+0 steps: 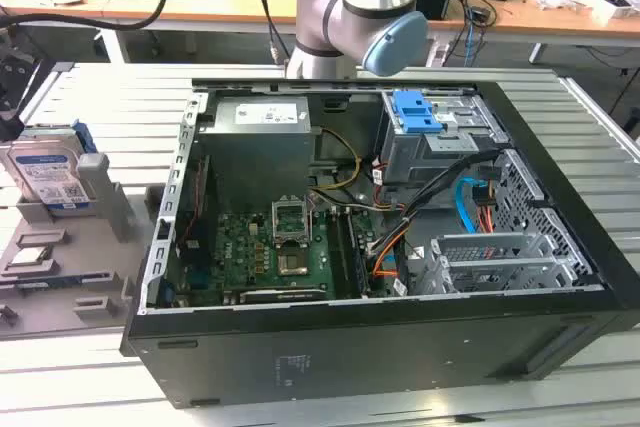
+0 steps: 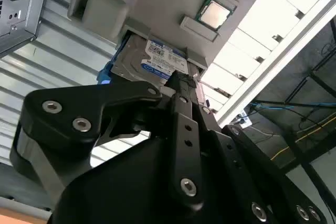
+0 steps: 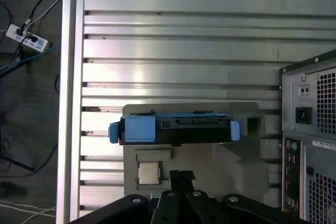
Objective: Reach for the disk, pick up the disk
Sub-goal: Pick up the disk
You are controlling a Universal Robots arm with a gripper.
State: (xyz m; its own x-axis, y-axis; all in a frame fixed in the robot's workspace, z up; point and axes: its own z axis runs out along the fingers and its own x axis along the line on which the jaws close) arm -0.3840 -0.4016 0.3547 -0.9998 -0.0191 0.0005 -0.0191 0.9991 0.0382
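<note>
Hanging just beside the disk (image 3: 178,129) in the first wrist view, the gripper (image 3: 181,174) is being shown edge-on; whether it is open or closed cannot be told. The disk is being propped on edge in a grey fixture (image 3: 220,156), with a processor chip (image 3: 148,172) beside it. Farther off, an open computer case (image 1: 350,357) is being carried by the slatted table (image 1: 590,127).

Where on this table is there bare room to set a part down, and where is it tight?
Bare slats lie on the table in front of the grey fixture holding the disk, and beside the computer case at the exterior view's right. Tight: inside the case, and at the disk, where the gripper is close.
</note>
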